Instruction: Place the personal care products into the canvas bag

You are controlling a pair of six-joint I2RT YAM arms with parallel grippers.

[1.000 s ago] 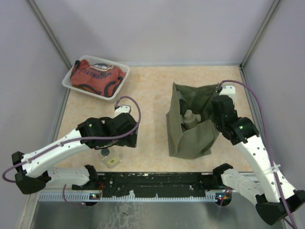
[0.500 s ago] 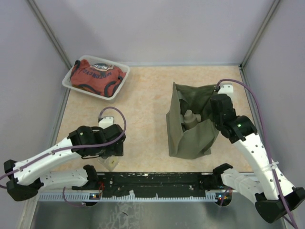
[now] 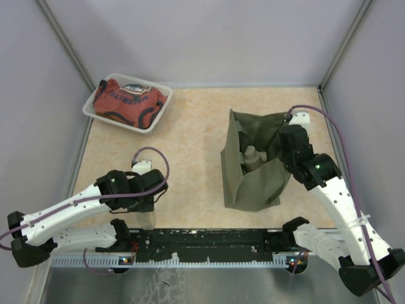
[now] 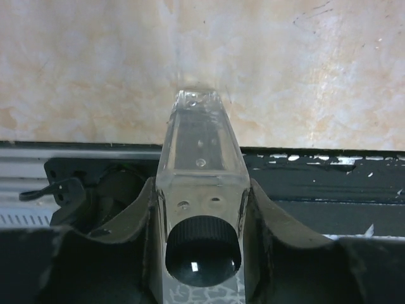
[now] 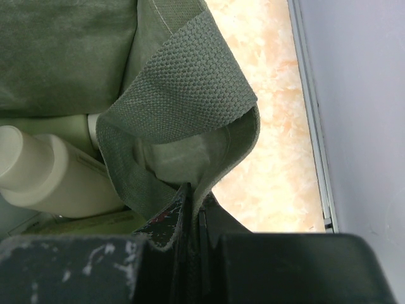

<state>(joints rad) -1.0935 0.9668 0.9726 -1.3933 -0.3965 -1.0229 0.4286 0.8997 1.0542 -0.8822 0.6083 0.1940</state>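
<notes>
At the table's (image 3: 196, 126) near edge, the left gripper (image 4: 204, 212) clamps a clear bottle (image 4: 201, 145); the right gripper (image 5: 193, 212) pinches the canvas bag (image 3: 253, 183).
The left fingers (image 4: 138, 221) press both sides of the bottle just under its dark cap (image 4: 203, 250), likely so it lifts upright. The right jaws are closed on a fold of the bag's rim, probably to hold the mouth open. Inside lies a cream bottle (image 5: 54, 171), with a second cream cap showing beside it. Far left, a clear tray (image 3: 90, 109) holds red cloth (image 3: 126, 101).
</notes>
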